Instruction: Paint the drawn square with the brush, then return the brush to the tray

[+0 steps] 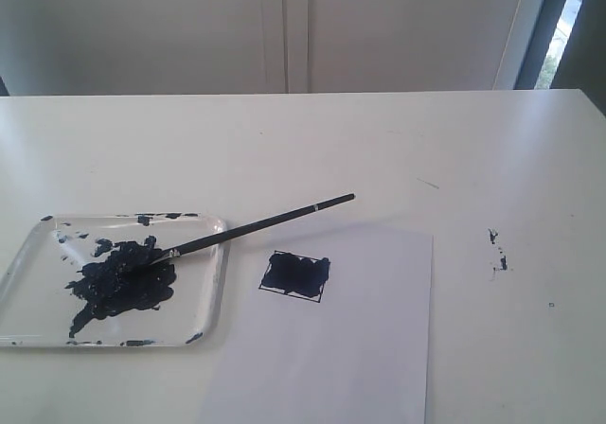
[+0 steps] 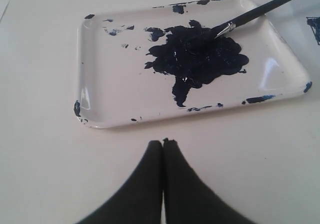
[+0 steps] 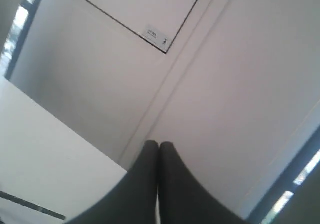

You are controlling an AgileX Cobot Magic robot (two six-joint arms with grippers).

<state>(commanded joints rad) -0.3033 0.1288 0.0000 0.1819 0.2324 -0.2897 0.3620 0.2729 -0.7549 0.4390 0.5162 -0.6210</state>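
Blue-filled drawn square painted | brush lying tip-down in tray | both jaws pressed together, empty | seemingly nothing left

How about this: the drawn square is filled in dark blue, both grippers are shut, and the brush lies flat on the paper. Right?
Not quite. The brush is not on the paper: its tip rests in the paint in the tray, as the exterior view shows. The drawn square is dark blue, and the left gripper and right gripper are shut.
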